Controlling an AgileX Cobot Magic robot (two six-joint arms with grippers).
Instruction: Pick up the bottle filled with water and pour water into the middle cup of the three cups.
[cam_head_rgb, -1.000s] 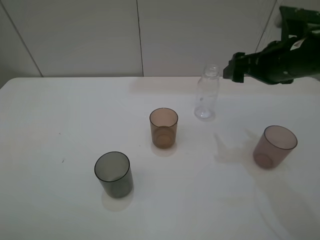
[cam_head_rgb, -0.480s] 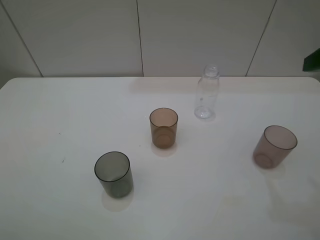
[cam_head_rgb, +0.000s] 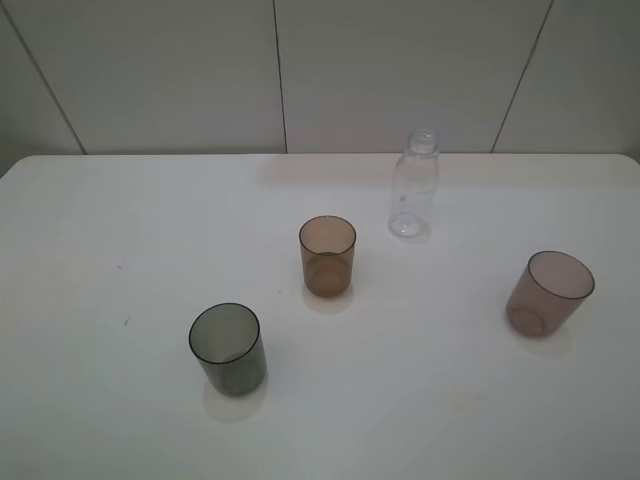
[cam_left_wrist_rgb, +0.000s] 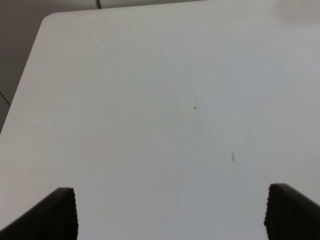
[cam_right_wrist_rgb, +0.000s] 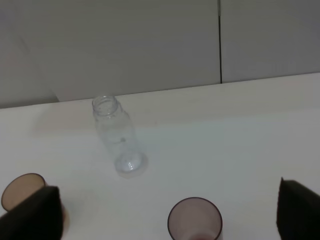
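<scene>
The bottle (cam_head_rgb: 413, 186) stands upright on the desk (cam_head_rgb: 100, 220) behind the middle cup (cam_head_rgb: 327, 256) — seemingly empty — both end effectors (cam_left_wrist_rgb: 170, 212) (cam_right_wrist_rgb: 170, 215) spread apart, holding nothing.

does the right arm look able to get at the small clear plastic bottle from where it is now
Probably yes. The right gripper has its fingers spread wide and faces the small clear plastic bottle, which stands upright and alone. The mauve-pink tumbler sits nearer, slightly aside, so the arm may need to clear it.

Bottle (cam_right_wrist_rgb: 118, 139) stands upright near the table's (cam_right_wrist_rgb: 230, 135) rear edge; right gripper (cam_right_wrist_rgb: 170, 220) spread wide, empty.
</scene>
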